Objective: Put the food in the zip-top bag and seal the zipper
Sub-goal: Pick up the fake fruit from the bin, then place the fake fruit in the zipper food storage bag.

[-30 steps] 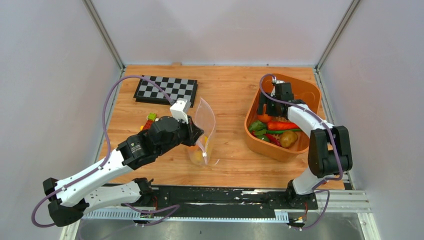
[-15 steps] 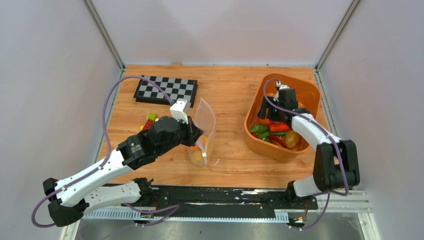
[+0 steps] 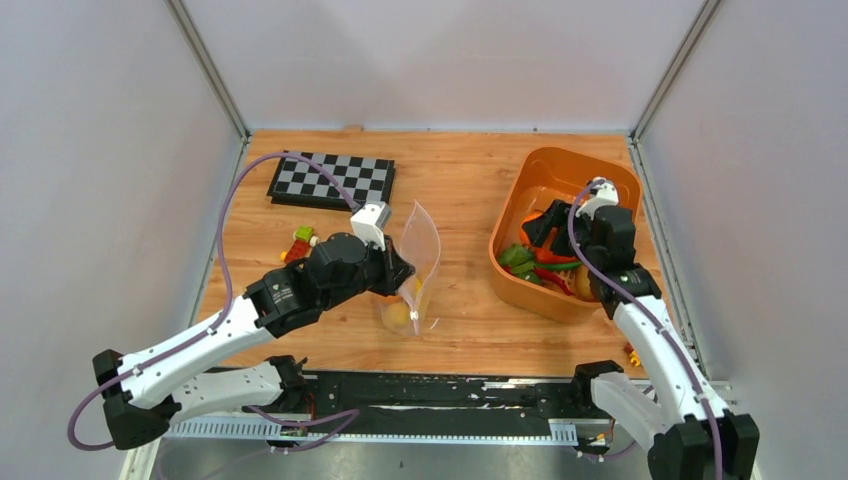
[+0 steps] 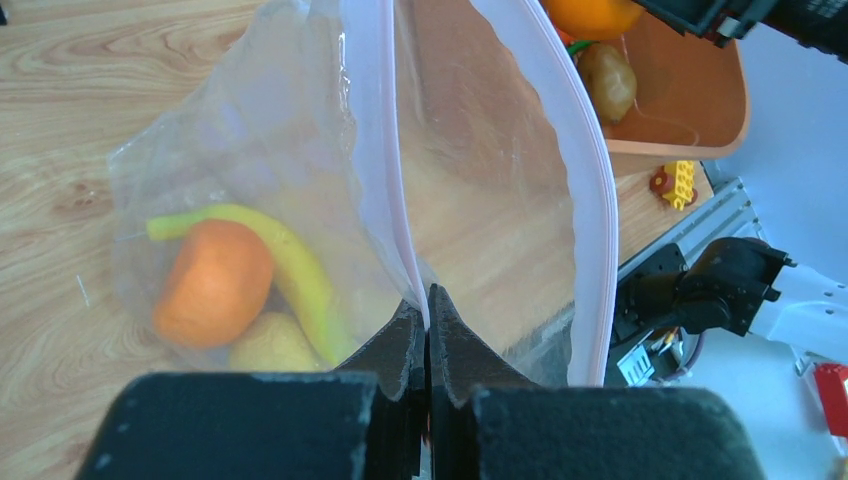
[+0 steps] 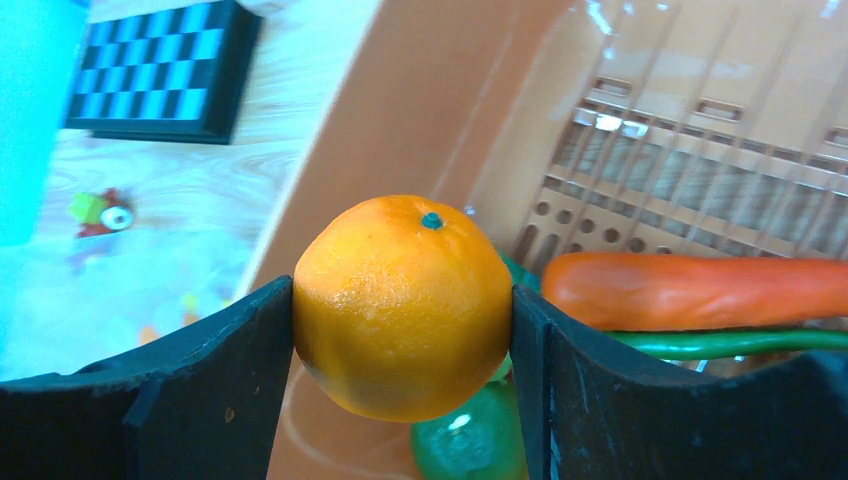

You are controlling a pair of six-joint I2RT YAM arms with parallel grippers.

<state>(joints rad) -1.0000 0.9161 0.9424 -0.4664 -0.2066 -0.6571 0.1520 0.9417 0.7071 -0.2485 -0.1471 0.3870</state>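
— So where is the bag [image 3: 421, 262]?
— At the centre of the table [image 3: 460, 180], held upright with its mouth gaping. The left gripper [image 4: 428, 325] is pinched tight on the near lip, right on the pink zipper [image 4: 372, 150]. The far lip bows away from it.
— Anything inside?
— Three pieces at the bottom: an orange ball [image 4: 213, 283], a curved yellow piece [image 4: 295, 275] touching it, and a pale yellow piece [image 4: 272, 345] beneath both.
— And the right gripper [image 5: 403, 300]?
— It hangs over the basket [image 3: 565, 303] at 3 o'clock. Its fingers are part-spread and clamped on either side of an orange [image 5: 402, 330], with a green pepper [image 5: 470, 440] just below.
— What lies in the basket?
— A carrot [image 5: 700, 290], a red chilli [image 3: 550, 277], more green pieces [image 3: 515, 255] and a brownish piece [image 4: 608, 80], all heaped toward its 6 o'clock end.
— Elsewhere on the table?
— A chessboard [image 3: 332, 180] sits at 10 o'clock. Block toys [image 3: 300, 240] lie at 9 o'clock of the bag, just beside the left arm. Another toy [image 4: 675, 183] lies at 5 o'clock of the basket.
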